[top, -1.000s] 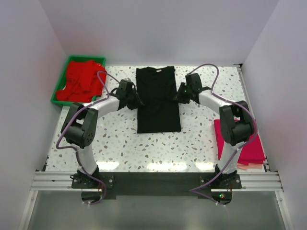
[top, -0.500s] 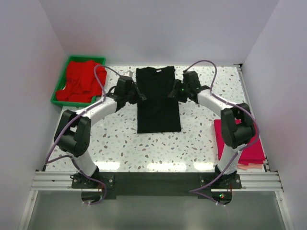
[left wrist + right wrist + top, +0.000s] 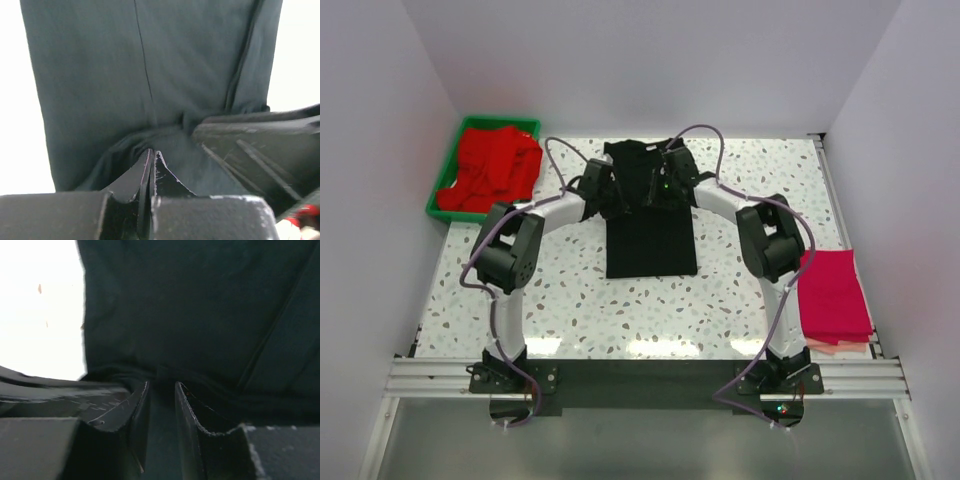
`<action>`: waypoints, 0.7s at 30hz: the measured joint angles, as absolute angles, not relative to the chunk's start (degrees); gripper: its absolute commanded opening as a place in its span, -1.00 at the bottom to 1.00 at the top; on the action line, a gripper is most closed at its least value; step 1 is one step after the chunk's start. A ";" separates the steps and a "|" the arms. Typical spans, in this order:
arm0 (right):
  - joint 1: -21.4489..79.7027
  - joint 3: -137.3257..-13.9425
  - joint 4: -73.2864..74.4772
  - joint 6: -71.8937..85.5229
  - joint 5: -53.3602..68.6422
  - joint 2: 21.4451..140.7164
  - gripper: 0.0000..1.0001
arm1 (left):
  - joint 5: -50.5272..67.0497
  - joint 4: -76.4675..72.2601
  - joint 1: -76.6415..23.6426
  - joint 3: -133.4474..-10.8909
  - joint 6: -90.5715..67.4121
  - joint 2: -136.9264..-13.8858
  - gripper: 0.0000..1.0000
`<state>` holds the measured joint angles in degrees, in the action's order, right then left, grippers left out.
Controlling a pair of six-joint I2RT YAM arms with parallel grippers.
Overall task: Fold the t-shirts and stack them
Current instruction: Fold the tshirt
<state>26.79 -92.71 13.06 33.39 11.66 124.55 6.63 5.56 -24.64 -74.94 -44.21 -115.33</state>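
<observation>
Speckled tabletop (image 3: 570,300), green tray (image 3: 498,120) overhead only; wrist views mostly black t-shirt (image 3: 100,75)

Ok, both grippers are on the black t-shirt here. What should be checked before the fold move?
1. Grip of left gripper on black t-shirt: ok, jaws shut, cloth puckered at the tips.
2. Grip of right gripper: cannot tell, jaws apart with dark cloth between.
3. Shirt's lower half flat on the table: ok.
4. Folded magenta t-shirt at the right edge, away from the fold: ok.
5. Heaped red t-shirts in the green tray: ok.
</observation>
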 measured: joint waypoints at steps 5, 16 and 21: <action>24.73 -94.91 12.99 33.39 13.72 128.22 -0.42 | 6.37 5.63 -21.80 -79.02 -43.57 -118.28 -0.95; 19.18 -95.33 10.68 33.87 20.36 130.06 -0.40 | 6.70 5.41 -20.01 -80.60 -42.39 -121.71 -0.96; 17.32 -94.08 8.47 34.72 23.07 130.06 -0.33 | 6.92 5.48 -19.88 -80.82 -42.35 -121.82 -1.00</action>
